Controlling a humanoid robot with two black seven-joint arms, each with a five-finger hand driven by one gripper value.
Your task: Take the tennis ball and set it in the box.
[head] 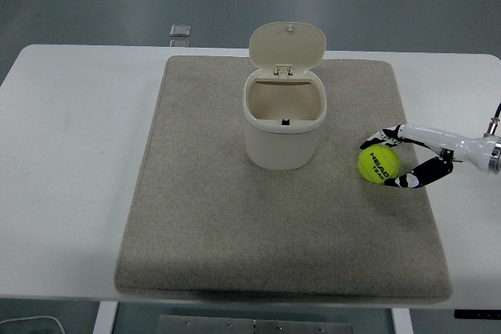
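Reaching in from the right edge of the head view, the right hand (407, 160) has its fingers (389, 135) curved around the ball (379, 164), one set above it and one set (415, 177) below, so the ball sits between them. The fingertips look to touch the ball, but whether they press it or only bracket it is hard to tell. The ball rests on the mat (235, 232), at about 3 o'clock from the box (283, 127), near it but apart. Print on the ball's face is partly readable; the lower word is cut by the curve.

The box stands upright at the mat's centre, slightly toward 12 o'clock, with its lid (287, 46) hinged back and open. Its inside is mostly in view; the floor is hard to make out in shadow, and a small dark mark sits at the near rim.

The mat covers most of the table (70, 154). The table's right part is cut off by the frame, as is most of the arm behind the wrist (481, 148). A small grey object (181, 31) lies beyond the table's far edge at about 11 o'clock from the box; what it is cannot be told. The left arm does not show.
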